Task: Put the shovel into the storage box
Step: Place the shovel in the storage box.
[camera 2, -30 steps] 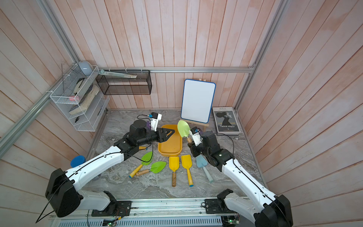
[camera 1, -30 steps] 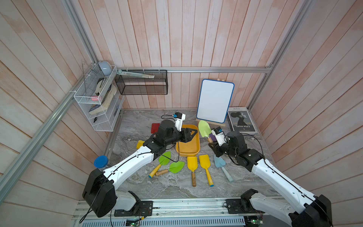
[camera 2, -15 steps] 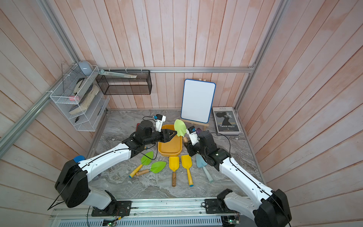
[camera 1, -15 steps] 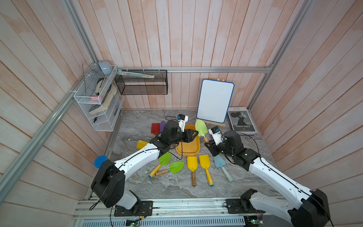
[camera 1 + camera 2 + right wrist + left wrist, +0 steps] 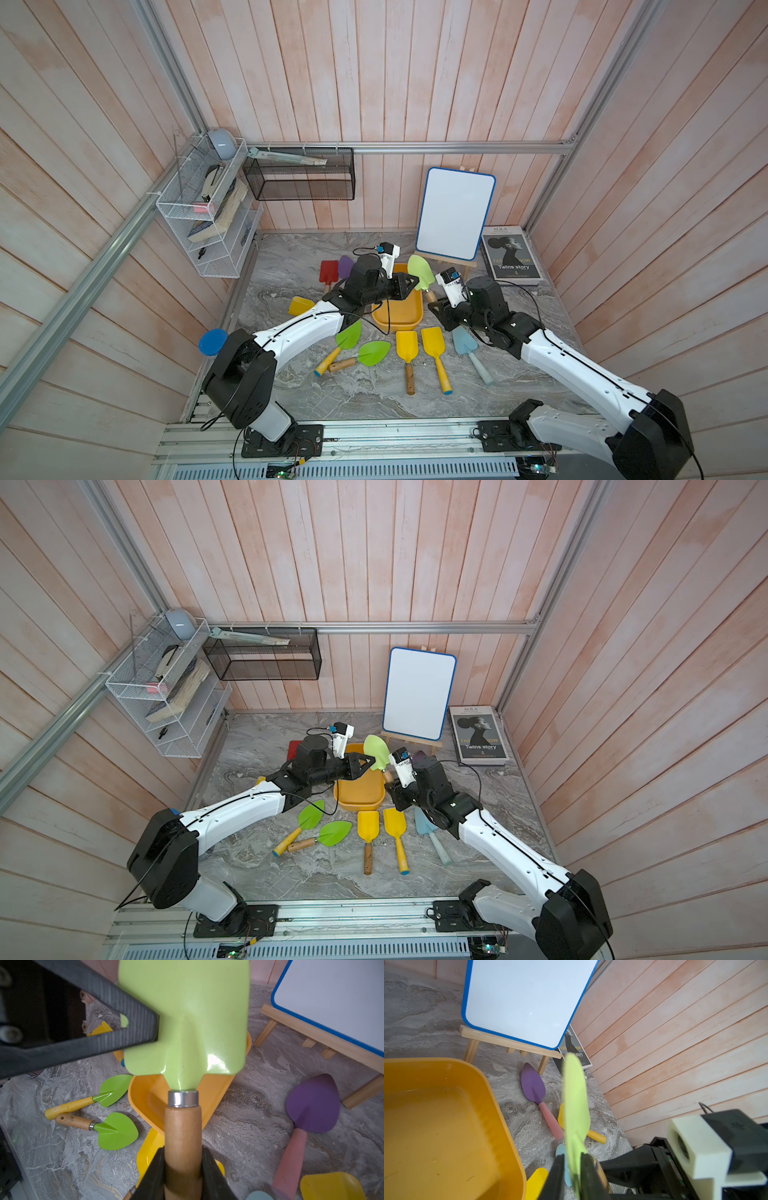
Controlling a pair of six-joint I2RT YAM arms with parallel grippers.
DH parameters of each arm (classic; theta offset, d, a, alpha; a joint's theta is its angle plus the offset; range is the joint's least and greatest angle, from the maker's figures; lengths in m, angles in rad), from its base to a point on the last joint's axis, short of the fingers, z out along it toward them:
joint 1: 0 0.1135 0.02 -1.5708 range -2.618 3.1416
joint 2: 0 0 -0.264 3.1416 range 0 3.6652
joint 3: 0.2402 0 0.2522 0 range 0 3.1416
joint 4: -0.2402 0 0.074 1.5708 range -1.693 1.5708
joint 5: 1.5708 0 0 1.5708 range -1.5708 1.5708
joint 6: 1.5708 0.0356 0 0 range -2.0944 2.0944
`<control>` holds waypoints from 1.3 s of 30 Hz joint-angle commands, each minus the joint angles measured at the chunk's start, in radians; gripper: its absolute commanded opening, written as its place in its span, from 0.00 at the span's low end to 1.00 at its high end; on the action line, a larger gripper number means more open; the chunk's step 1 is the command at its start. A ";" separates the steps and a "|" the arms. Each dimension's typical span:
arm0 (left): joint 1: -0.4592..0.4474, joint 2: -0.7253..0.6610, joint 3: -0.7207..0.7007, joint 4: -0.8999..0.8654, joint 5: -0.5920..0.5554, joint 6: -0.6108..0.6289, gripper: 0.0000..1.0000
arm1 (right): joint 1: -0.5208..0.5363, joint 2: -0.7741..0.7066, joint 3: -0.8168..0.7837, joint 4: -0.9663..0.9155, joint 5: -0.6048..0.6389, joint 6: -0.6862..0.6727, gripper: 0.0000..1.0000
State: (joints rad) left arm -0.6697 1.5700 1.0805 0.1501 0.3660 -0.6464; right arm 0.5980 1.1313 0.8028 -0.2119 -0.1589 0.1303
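The marble tabletop (image 5: 374,395), hemmed by plank walls (image 5: 415,83), lies bare along its near edge. The light-green shovel (image 5: 419,272) hangs over the far right corner of the storage box (image 5: 397,326). The right gripper (image 5: 182,1169) clamps its wooden handle, and the left gripper (image 5: 572,1167) pinches the blade's edge.

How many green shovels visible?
3: pale-green wooden-handled shovel held by left gripper and right gripper; yellow-handled green shovel and wooden-handled green shovel on marble table. More may be hidden.
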 commanded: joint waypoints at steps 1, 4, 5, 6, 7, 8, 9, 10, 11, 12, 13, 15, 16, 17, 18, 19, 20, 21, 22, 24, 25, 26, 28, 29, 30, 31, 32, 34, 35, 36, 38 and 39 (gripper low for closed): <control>0.006 0.011 0.033 0.018 0.004 0.001 0.06 | 0.008 0.006 0.033 0.037 0.002 0.015 0.00; 0.006 0.014 0.034 0.008 -0.009 -0.002 0.00 | 0.009 0.009 0.033 0.039 0.011 0.021 0.00; 0.006 0.014 0.035 0.002 -0.013 -0.004 0.00 | 0.009 0.010 0.032 0.043 0.017 0.023 0.00; 0.007 0.015 0.036 -0.004 -0.019 -0.004 0.00 | 0.009 0.013 0.033 0.044 0.024 0.027 0.00; 0.007 0.015 0.036 -0.008 -0.024 -0.004 0.00 | 0.009 0.013 0.033 0.044 0.030 0.030 0.02; 0.008 0.015 0.038 -0.016 -0.029 -0.004 0.00 | 0.008 0.016 0.035 0.043 0.036 0.035 0.17; 0.010 0.015 0.041 -0.024 -0.034 -0.003 0.00 | 0.009 0.017 0.038 0.042 0.042 0.039 0.31; 0.013 0.015 0.042 -0.034 -0.036 -0.001 0.00 | 0.009 0.016 0.039 0.039 0.043 0.041 0.40; 0.017 0.014 0.047 -0.045 -0.040 0.003 0.00 | 0.009 0.015 0.039 0.037 0.046 0.043 0.51; 0.025 0.016 0.051 -0.054 -0.041 0.006 0.00 | 0.009 0.012 0.040 0.035 0.049 0.046 0.68; 0.032 0.015 0.054 -0.060 -0.039 0.010 0.00 | 0.008 0.008 0.039 0.033 0.049 0.046 0.74; 0.059 0.017 0.065 -0.077 -0.022 0.024 0.00 | 0.009 -0.007 0.038 0.028 0.051 0.045 0.83; 0.075 0.019 0.073 -0.087 -0.014 0.032 0.00 | 0.009 -0.016 0.035 0.025 0.051 0.045 0.84; 0.094 0.025 0.087 -0.100 -0.001 0.043 0.00 | 0.009 -0.024 0.032 0.022 0.052 0.045 0.84; 0.117 0.036 0.106 -0.121 0.016 0.058 0.00 | 0.009 -0.037 0.027 0.020 0.052 0.045 0.84; 0.135 0.046 0.125 -0.139 0.034 0.070 0.00 | 0.009 -0.047 0.020 0.018 0.052 0.046 0.84; 0.156 0.064 0.149 -0.160 0.059 0.087 0.00 | 0.009 -0.062 0.012 0.016 0.049 0.046 0.84; 0.175 0.085 0.177 -0.187 0.090 0.107 0.00 | 0.009 -0.075 0.002 0.017 0.051 0.047 0.84; 0.191 0.104 0.202 -0.209 0.115 0.125 0.00 | 0.009 -0.087 -0.008 0.016 0.050 0.048 0.83; 0.224 0.164 0.267 -0.270 0.177 0.171 0.00 | 0.009 -0.113 -0.031 0.017 0.047 0.048 0.83; 0.235 0.190 0.296 -0.297 0.202 0.192 0.00 | 0.008 -0.124 -0.040 0.017 0.046 0.048 0.83; 0.247 0.229 0.331 -0.335 0.231 0.217 0.00 | 0.009 -0.136 -0.052 0.018 0.044 0.046 0.82; 0.263 0.303 0.410 -0.414 0.276 0.266 0.00 | 0.009 -0.158 -0.070 0.020 0.043 0.045 0.82; 0.265 0.345 0.455 -0.457 0.293 0.290 0.00 | 0.008 -0.167 -0.077 0.019 0.043 0.043 0.82; 0.265 0.380 0.492 -0.492 0.308 0.312 0.00 | 0.007 -0.175 -0.083 0.020 0.044 0.040 0.82; 0.265 0.408 0.514 -0.510 0.322 0.322 0.00 | 0.007 -0.180 -0.086 0.018 0.045 0.039 0.82; 0.264 0.430 0.533 -0.517 0.334 0.325 0.00 | 0.006 -0.183 -0.087 0.016 0.045 0.036 0.82; 0.259 0.456 0.546 -0.516 0.344 0.323 0.00 | 0.003 -0.186 -0.086 0.011 0.046 0.031 0.82; 0.258 0.465 0.550 -0.517 0.342 0.324 0.00 | 0.002 -0.184 -0.085 0.008 0.046 0.029 0.82; 0.256 0.469 0.550 -0.517 0.340 0.323 0.00 | 0.001 -0.183 -0.084 0.006 0.045 0.029 0.82; 0.252 0.479 0.546 -0.516 0.338 0.314 0.00 | -0.001 -0.179 -0.085 0.009 0.045 0.027 0.82; 0.249 0.486 0.544 -0.520 0.337 0.309 0.00 | -0.002 -0.178 -0.085 0.012 0.045 0.025 0.82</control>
State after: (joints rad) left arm -0.4122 2.0552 1.5963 -0.3580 0.6586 -0.3603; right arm 0.6014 0.9588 0.7177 -0.2012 -0.1211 0.1638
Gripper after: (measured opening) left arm 0.051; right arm 0.822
